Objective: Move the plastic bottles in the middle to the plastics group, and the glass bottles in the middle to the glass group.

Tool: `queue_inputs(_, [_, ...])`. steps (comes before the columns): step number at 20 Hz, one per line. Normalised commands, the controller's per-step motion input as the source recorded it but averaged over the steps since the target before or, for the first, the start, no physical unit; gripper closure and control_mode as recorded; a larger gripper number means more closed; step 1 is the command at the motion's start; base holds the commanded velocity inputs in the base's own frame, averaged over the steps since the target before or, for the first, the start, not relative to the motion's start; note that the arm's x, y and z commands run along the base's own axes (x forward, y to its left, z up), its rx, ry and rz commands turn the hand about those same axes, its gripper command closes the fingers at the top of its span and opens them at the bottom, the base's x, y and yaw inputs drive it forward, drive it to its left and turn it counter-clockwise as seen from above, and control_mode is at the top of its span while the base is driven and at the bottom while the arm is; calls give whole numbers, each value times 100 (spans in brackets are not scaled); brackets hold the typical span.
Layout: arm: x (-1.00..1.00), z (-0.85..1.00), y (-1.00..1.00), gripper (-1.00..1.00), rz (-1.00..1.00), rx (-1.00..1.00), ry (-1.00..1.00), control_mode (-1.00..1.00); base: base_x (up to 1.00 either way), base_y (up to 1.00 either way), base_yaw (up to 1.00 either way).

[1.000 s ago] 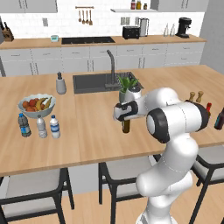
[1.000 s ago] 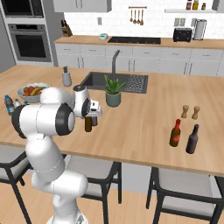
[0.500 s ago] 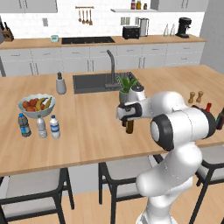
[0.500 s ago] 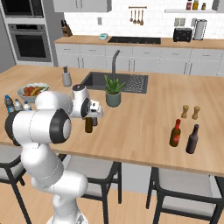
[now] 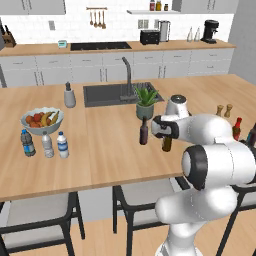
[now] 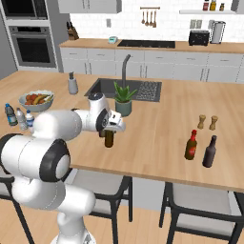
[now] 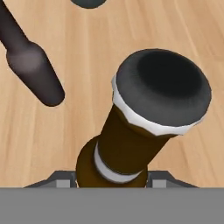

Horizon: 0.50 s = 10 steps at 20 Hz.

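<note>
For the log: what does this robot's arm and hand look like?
A glossy white arm of bulbous rounded segments, with dark grey to black bands at the joints. The hand is white with dark parts. No cables or markings are visible.

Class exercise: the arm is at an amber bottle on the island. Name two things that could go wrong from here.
The gripper grips the amber bottle only at its neck, so the bottle might swing or slip in transit.

The maroon bottle stands close beside it, so a sideways move could topple it.
</note>
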Motion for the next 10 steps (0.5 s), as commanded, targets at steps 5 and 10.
queue_inputs(5, [-3, 29, -78, 100, -16, 0, 0, -100, 0, 0, 0])
queue_inputs(10, [0, 11, -94, 100, -17, 0, 0, -100, 0, 0, 0])
